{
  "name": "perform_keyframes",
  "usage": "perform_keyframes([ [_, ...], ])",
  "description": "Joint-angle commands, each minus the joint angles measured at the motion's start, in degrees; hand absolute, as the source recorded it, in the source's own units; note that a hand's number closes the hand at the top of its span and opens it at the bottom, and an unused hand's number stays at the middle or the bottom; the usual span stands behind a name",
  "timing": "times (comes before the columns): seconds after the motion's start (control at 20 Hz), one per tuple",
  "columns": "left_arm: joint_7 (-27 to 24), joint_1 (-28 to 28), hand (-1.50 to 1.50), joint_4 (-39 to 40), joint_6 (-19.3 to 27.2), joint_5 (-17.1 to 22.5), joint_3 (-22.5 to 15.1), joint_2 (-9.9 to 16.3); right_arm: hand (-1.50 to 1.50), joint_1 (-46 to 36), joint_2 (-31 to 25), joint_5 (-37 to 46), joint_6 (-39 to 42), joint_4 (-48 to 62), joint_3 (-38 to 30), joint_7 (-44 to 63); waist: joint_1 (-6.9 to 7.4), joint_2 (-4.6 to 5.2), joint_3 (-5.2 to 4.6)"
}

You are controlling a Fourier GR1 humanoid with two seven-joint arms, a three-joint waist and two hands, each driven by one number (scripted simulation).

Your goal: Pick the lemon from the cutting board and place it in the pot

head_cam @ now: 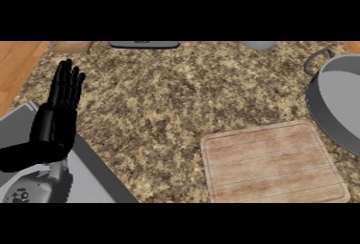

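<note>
One hand (60, 102) upright at left; fingers straight.

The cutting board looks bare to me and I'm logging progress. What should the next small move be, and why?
Probably confirm the lemon is in the pot before anything else: no lemon shows on the cutting board, the right hand is out of view, and the left hand rests open at the view's left.

No legible text or labels.
</note>
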Motion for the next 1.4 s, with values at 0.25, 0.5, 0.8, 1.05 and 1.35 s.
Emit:
perform_keyframes([
  [0.25,-0.74,7.87,0.00,4.66,0.06,-0.69,-3.38,-4.34,-1.50,5.29,-0.20,-7.49,-4.61,3.89,-10.97,6.31,-0.61,1.21,-1.19],
  [0.5,-0.50,6.23,0.00,5.49,0.91,-1.68,-2.73,-5.11,-1.50,5.50,2.25,-11.75,-14.57,0.77,-12.83,-5.91,-1.09,0.98,-1.13],
  [0.8,2.04,6.16,0.00,3.89,-0.73,-0.45,-1.15,-3.74,-1.50,5.90,5.36,-14.42,-34.61,-9.44,-13.65,-13.62,-1.47,0.60,-1.08],
  [1.05,1.42,7.75,0.00,3.67,-1.13,-0.93,-1.51,-4.43,-1.50,7.24,8.12,-20.76,-43.22,-14.17,-16.92,-17.84,-1.95,0.16,-1.20],
  [1.35,-0.69,8.81,0.00,4.74,-2.70,0.14,1.04,-3.75,-1.50,12.37,11.05,-26.19,-47.42,-18.67,-18.20,-23.25,-2.52,0.09,-1.34],
])
